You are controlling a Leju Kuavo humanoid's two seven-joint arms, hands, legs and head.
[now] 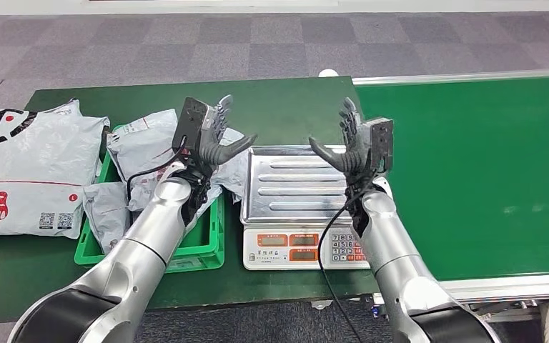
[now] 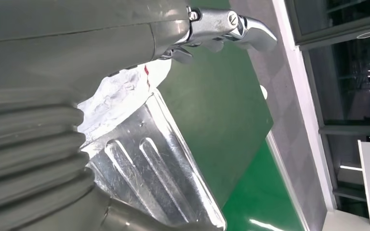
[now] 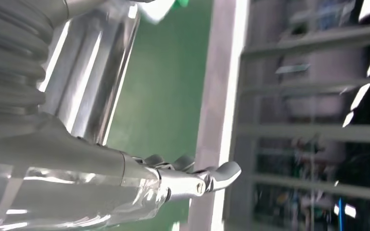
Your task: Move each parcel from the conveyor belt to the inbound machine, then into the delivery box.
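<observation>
Both the left hand (image 1: 211, 136) and right hand (image 1: 354, 146) hang empty, fingers spread, flanking the bare weighing scale (image 1: 297, 187) at frame centre. Grey poly-mailer parcels (image 1: 143, 146) fill the green crate (image 1: 207, 246) at left: likely light, limp, slippery; best grasped across a bunched middle.

Dark green table (image 1: 286, 100) on grey checkered carpet (image 1: 186, 43) — window frames (image 2: 347, 72) beyond

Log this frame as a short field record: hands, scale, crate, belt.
left robot hand: open, raised above the crate's right edge
right robot hand: open, raised at the scale's right edge
silver steel-topped weighing scale: pan bare
green plastic crate: several grey plastic parcels inside
large grey parcel: on the table, left of crate
green conveyor belt: no parcel visible
</observation>
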